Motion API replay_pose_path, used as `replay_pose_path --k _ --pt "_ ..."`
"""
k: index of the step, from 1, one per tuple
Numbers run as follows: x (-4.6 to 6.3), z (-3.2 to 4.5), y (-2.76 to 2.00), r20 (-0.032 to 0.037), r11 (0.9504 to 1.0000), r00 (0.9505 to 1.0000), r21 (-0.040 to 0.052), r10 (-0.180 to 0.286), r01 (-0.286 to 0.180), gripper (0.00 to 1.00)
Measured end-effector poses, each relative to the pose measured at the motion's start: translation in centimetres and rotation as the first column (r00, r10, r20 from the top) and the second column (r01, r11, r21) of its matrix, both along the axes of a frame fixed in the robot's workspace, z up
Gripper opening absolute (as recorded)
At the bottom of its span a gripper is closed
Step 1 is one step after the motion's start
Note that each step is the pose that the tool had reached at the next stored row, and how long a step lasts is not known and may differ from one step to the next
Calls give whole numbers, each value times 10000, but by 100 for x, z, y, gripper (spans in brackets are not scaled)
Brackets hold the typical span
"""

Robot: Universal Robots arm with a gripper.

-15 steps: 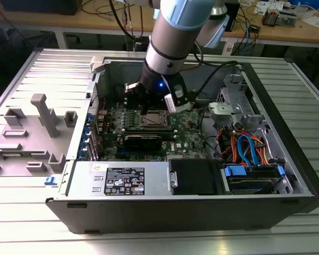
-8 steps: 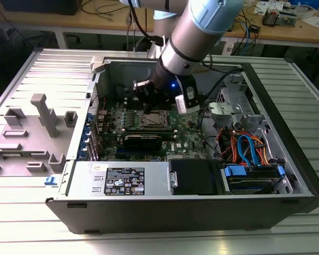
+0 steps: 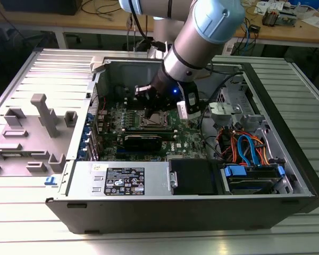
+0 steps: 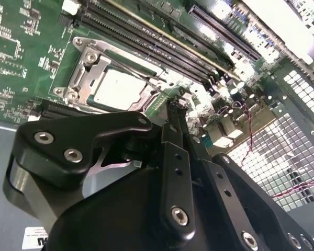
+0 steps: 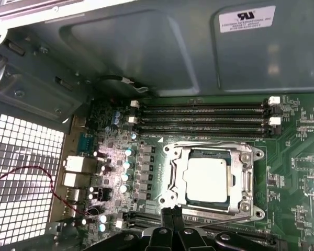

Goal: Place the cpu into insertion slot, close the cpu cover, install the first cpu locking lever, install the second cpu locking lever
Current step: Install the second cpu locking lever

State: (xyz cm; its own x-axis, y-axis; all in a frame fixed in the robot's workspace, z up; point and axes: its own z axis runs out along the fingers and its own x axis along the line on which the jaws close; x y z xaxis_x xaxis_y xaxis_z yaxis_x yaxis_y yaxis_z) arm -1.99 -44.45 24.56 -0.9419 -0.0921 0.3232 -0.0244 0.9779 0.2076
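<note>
Inside the open computer case, which lies on its side on a ribbed metal table, the arm reaches down over the green motherboard and brings the gripper just above the processor area. Seen in the first wrist view, the cpu with its plain silver top already sits flat in the insertion slot, and the cpu cover lies closed around it as a silver frame, so the chip shows through the square window. The same chip and frame appear in the second wrist view, tilted in the picture, with the long black memory slots running beside them. The two black fingers are pressed close together, with almost no gap between the tips, and nothing is pinched between them. In the first wrist view the fingertips stand just at the edge of the socket frame, on its lower side; whether they touch a thin lever wire that runs along that edge I cannot tell. Toward the exterior view's right, a bundle of orange and blue cables lies in the case, and a grey plastic fixture stands on the table at the exterior view's left, well apart from the arm.
</note>
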Motion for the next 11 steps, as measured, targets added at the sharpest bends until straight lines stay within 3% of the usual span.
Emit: replay_pose_path --k 3,11 --pt "0 -20 -37 -18 10000 10000 -8 -27 27 11" --pt "-9 -178 -52 -35 10000 10000 -10 -38 38 11"
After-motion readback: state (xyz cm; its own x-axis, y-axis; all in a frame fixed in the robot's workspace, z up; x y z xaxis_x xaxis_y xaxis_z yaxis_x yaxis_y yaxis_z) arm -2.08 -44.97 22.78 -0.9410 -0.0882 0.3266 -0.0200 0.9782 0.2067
